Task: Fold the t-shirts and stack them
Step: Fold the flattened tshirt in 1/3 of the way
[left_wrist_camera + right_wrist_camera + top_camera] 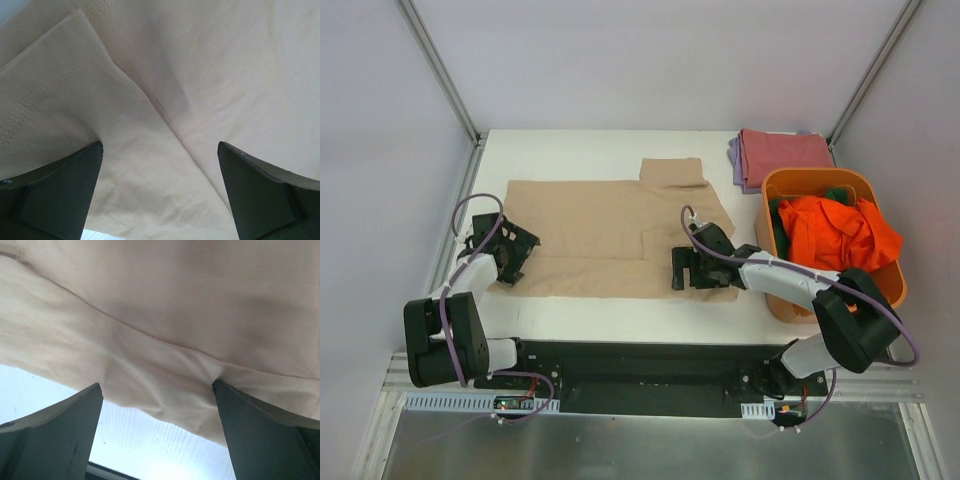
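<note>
We see the left gripper (pixel 160 150) from its wrist camera with its two dark fingers (pixel 60 195) spread wide and nothing clamped between them. The beige t-shirt (pixel 200 75) fills the gap between them and all the space beyond the tips. A stitched hem runs past the left-hand finger, and a soft crease passes diagonally between the two.

The right gripper (pixel 157 390) is likewise spread wide and holds nothing. The near edge of the same shirt (pixel 165 305) lies across the gap between its fingertips. The right-hand tip touches the cloth, and bare white table (pixel 150 445) shows on the near side of the tips.

From above, the left gripper (pixel 505 255) sits low at the near left corner of the beige t-shirt (pixel 590 230). The right gripper (pixel 685 270) sits at the near hem further right. The shirt lies spread flat on the table (pixel 620 320), reaching from both sets of fingers toward the far edge, with one sleeve pointing away.

To the right of the right gripper's fingers stands an orange tub (pixel 775 185). It holds a crumpled orange t-shirt (pixel 835 230) and a dark green t-shirt (pixel 836 194), of which little shows. Farthest from both grippers, beyond the tub, a folded dusty red t-shirt (pixel 785 152) lies on a lavender t-shirt (pixel 734 155).
</note>
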You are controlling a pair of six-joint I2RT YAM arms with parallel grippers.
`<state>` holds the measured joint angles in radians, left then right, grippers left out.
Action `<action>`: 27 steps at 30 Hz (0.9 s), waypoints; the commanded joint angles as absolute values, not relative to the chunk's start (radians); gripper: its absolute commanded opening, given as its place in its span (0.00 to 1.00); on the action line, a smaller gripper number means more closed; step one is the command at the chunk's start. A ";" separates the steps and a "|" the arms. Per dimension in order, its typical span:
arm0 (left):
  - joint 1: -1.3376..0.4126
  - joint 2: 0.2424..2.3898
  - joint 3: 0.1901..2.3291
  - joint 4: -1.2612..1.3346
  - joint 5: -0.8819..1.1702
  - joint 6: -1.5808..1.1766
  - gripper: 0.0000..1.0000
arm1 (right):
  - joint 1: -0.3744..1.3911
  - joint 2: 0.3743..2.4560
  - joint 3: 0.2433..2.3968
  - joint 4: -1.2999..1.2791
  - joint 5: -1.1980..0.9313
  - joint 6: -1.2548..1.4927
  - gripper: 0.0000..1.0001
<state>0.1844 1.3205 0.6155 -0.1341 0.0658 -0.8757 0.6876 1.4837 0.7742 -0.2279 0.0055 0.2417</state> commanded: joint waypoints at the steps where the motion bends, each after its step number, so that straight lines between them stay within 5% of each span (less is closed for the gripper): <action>1: 0.189 1.223 0.520 -0.270 0.012 -0.891 0.99 | 0.726 1.424 0.701 -0.273 -0.025 0.331 0.96; 12: 0.187 0.954 0.414 -0.410 -0.098 -0.874 0.99 | 0.805 1.319 0.631 -0.325 -0.058 0.347 0.96; 27: 0.186 0.980 0.443 -0.417 -0.054 -0.790 0.99 | 0.888 1.253 0.591 -0.353 -0.075 0.443 0.96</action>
<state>0.1844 0.9688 0.4389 -0.3576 -0.0612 -0.8375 0.8677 1.2659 0.6064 -0.2852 -0.0513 0.3931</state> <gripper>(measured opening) 0.990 0.960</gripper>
